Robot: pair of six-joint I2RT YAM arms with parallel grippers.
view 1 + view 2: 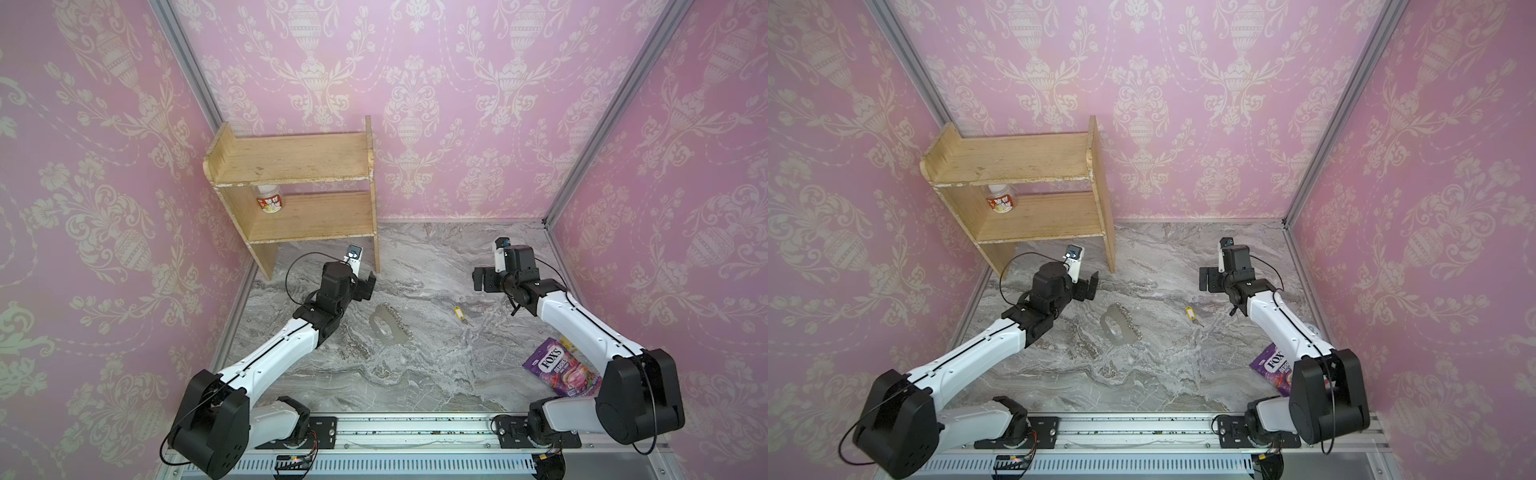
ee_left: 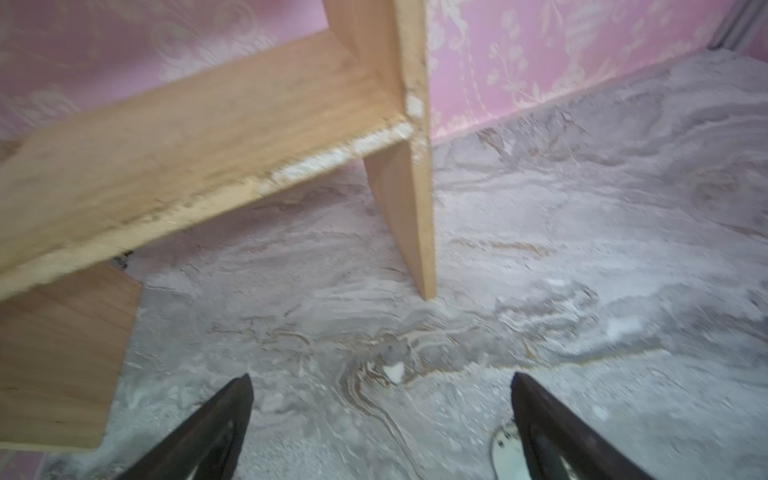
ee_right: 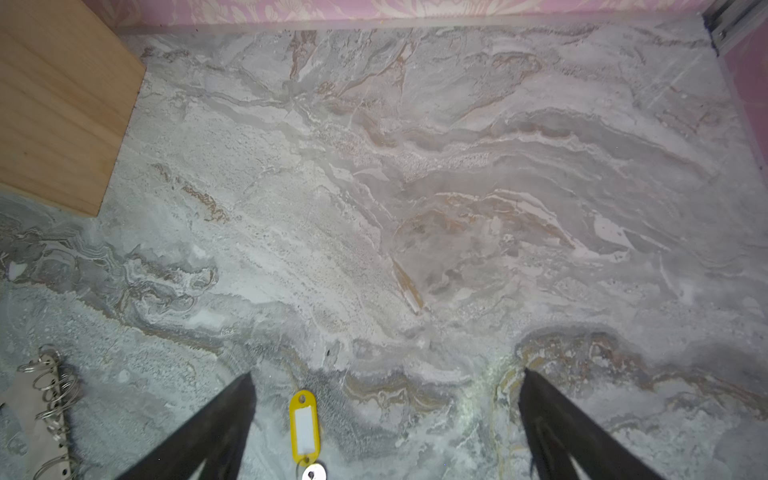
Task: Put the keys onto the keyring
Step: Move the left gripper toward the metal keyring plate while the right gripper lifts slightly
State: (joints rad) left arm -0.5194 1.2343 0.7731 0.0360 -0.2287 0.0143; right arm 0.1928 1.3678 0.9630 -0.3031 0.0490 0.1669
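Yellow tag, pale label window, small silver key: the keys [image 3: 305,428] lie flat; left gripper [image 2: 381,375] and right gripper [image 3: 386,372] gape, empty.

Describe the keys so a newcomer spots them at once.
From the wooden shelf, come forward over the marble tabletop to the grey keyring. The keys lie apart on its right, alone in having a yellow tag with a pale window.
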